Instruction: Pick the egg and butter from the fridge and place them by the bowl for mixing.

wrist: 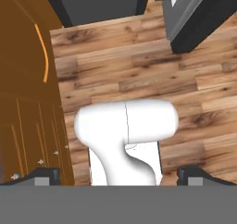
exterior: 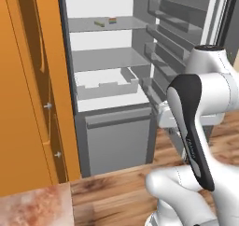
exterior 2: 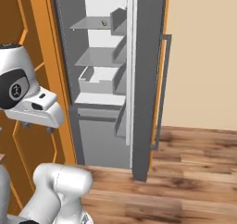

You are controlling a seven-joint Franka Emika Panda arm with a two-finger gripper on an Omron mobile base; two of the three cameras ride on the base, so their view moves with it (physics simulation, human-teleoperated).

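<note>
the fridge [exterior: 112, 71] stands open, grey outside and white inside, its door [exterior 2: 146, 79] swung wide with racks along it. left of the fridge runs the orange wooden cupboard [exterior: 28, 89]; in front lies bare wood-plank floor [exterior 2: 185, 172] with open room. on the fridge's top shelf [exterior: 105, 24] the slim olive butter [exterior: 99, 23] lies beside a striped cake slice [exterior: 112, 20]; the egg is not in view. the fingers [wrist: 118, 177] point down at the floor, well apart from the shelf, spread wide and holding nothing.
</note>
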